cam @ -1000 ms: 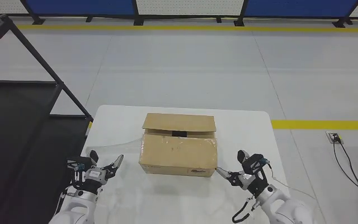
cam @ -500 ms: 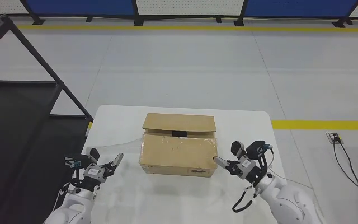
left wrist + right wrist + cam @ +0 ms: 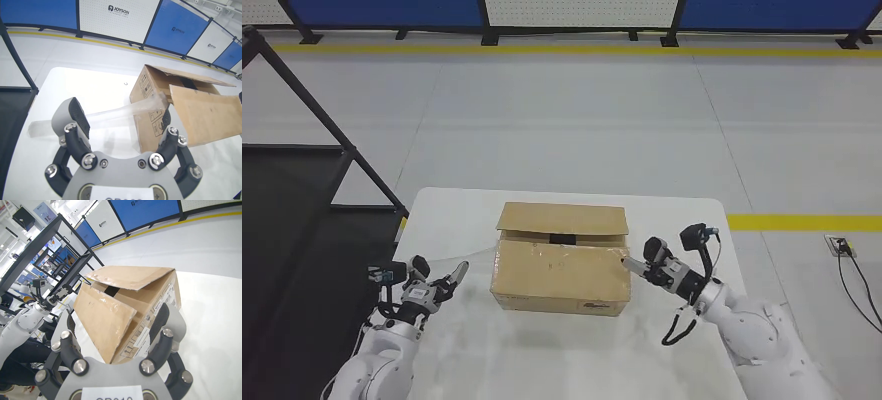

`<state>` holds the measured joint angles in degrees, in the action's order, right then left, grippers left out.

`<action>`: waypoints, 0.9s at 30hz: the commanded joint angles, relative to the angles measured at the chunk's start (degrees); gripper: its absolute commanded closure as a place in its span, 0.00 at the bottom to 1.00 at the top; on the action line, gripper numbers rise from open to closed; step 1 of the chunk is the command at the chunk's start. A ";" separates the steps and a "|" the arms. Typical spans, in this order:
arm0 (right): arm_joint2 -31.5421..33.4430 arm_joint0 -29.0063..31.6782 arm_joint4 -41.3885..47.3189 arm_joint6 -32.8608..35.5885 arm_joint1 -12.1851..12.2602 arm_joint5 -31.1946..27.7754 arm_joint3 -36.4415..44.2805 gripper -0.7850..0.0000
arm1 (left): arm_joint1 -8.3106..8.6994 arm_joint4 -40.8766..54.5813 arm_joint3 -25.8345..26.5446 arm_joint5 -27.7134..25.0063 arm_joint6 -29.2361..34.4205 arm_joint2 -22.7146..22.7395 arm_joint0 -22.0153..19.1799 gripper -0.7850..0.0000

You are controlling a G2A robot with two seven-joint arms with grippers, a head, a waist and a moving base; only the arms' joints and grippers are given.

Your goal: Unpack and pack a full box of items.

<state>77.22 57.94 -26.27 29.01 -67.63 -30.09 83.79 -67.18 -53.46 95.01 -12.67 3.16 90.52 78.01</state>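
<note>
Box (image 3: 560,285) at middle of counter (image 3: 452,215), upright. Far flap (image 3: 562,218) and near flap (image 3: 562,262) unsealed, slightly raised, dark gap between. Prob. heavy if full, so no lifting by the flaps. Cardboard looks stiff across the panel and soft at the crease; should swing w/ a light pull. Near flap glossy w/ old tape, likely slick under the pads. Best hold, at a guess: free edge of near flap close to its right corner, one finger under, one over. Clear tape strip (image 3: 105,114) trailing from the box's left end onto the counter. Limp, prob. sticky, could snag.

Left end effector (image 3: 434,272) low over the counter, left of box and apart from it, fingers spread, nothing held. Right end effector (image 3: 639,257) at the box's right end, fingers spread, nothing held, one tip at or just beside the near flap's corner — contact hard to tell.

Vs. 1 s ago: right end effector up from beside the box's near-right corner to the flap's right edge, closer in. Left end effector shifted a bit toward the box. Box and flaps unmoved.
</note>
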 commanded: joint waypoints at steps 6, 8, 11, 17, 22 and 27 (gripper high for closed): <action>-2.08 -5.29 10.19 6.39 -0.09 -8.29 -8.96 0.00 | -0.13 2.60 -0.39 -1.73 -1.01 -0.18 0.25 0.00; -2.73 -6.36 13.02 7.95 -0.12 -10.53 -10.98 0.00 | -0.14 2.46 -0.26 -1.84 -0.91 -0.28 0.33 0.00; -3.60 -8.06 18.02 10.74 -0.13 -13.84 -14.07 0.00 | -0.17 2.35 0.02 -2.10 -1.06 -0.50 0.38 0.00; -5.32 -10.77 25.12 14.92 -0.16 -17.70 -18.20 0.00 | -0.23 2.61 0.23 -2.48 -1.43 -0.81 0.61 0.00; -6.02 -11.91 29.00 17.53 0.05 -20.22 -19.53 0.00 | -0.27 2.39 0.34 -2.97 -1.69 -1.17 0.78 0.00; -6.09 -11.55 34.04 20.94 0.66 -24.24 -19.25 0.00 | -0.33 2.14 0.95 -2.90 -1.81 -1.50 0.70 0.00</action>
<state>71.19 46.19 6.57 49.23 -67.14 -53.54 64.19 -67.49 -51.37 95.83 -15.67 1.41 89.06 78.76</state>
